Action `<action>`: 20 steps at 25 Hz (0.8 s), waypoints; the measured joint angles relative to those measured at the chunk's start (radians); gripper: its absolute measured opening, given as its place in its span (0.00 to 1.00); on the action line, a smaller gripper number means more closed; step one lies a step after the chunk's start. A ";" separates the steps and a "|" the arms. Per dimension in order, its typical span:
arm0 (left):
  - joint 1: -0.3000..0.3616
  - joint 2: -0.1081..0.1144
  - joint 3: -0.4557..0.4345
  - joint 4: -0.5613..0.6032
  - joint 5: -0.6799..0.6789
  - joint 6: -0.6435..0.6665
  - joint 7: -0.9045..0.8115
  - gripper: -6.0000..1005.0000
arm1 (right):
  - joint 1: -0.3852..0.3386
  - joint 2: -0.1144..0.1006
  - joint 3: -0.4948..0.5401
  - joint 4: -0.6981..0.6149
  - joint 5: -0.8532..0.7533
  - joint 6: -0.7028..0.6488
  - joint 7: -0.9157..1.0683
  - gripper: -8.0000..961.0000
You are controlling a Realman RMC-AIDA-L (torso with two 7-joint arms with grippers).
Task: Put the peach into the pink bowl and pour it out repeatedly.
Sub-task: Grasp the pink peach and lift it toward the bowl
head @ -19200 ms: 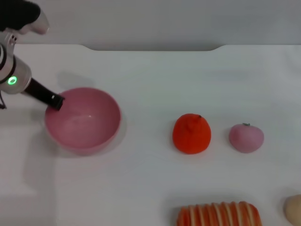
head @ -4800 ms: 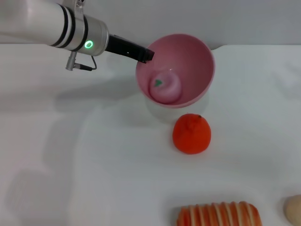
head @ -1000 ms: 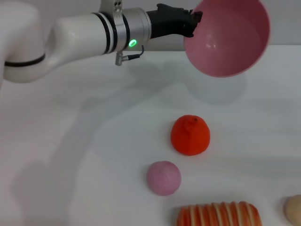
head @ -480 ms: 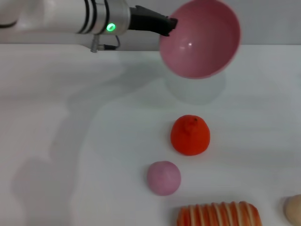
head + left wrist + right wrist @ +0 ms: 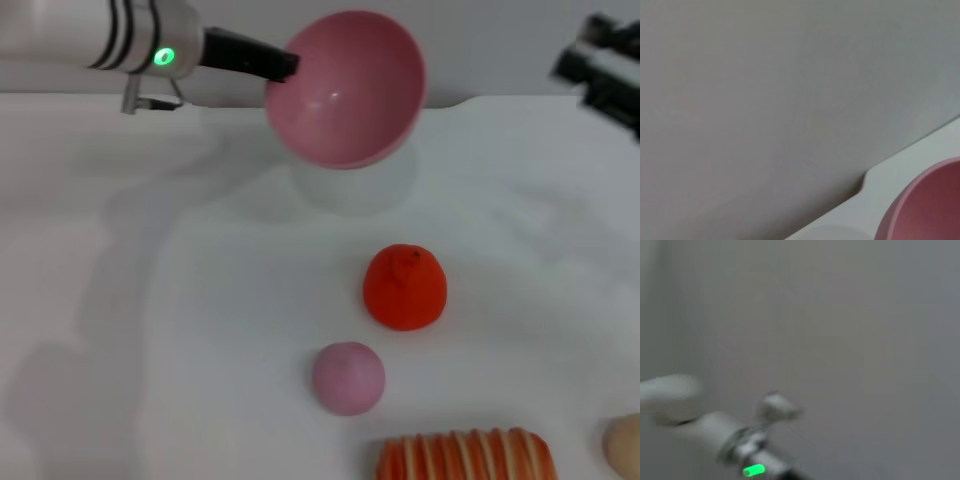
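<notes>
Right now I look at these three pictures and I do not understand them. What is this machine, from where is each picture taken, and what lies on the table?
It is a robot with two arms. The big picture comes from a camera on its head, looking down at a white table. The other two come from cameras on its wrists and show mostly wall.

The left gripper holds the pink bowl by its rim, tilted in the air and empty. The right gripper shows at the far right edge.

On the table lie the peach, an orange-red fruit behind it, a striped orange thing at the near edge and a beige thing in the corner.
</notes>
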 joint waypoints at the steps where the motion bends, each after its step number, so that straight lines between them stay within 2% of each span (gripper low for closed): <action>1: 0.013 0.005 -0.011 0.000 0.001 0.000 -0.001 0.04 | 0.009 0.000 -0.014 -0.033 -0.020 -0.031 0.027 0.56; 6: 0.046 0.015 -0.029 0.000 0.002 0.001 -0.003 0.04 | 0.075 -0.002 -0.068 -0.172 -0.130 -0.109 0.189 0.56; 9: 0.060 0.017 -0.030 0.000 0.003 0.008 -0.005 0.04 | 0.111 -0.004 -0.094 -0.195 -0.194 -0.108 0.247 0.56; 15: 0.068 0.023 -0.024 -0.001 0.011 0.070 -0.018 0.04 | 0.220 -0.003 -0.199 -0.201 -0.431 -0.081 0.381 0.56; 20: 0.069 0.028 -0.028 0.012 0.077 0.124 -0.057 0.04 | 0.279 -0.002 -0.298 -0.171 -0.527 -0.013 0.454 0.56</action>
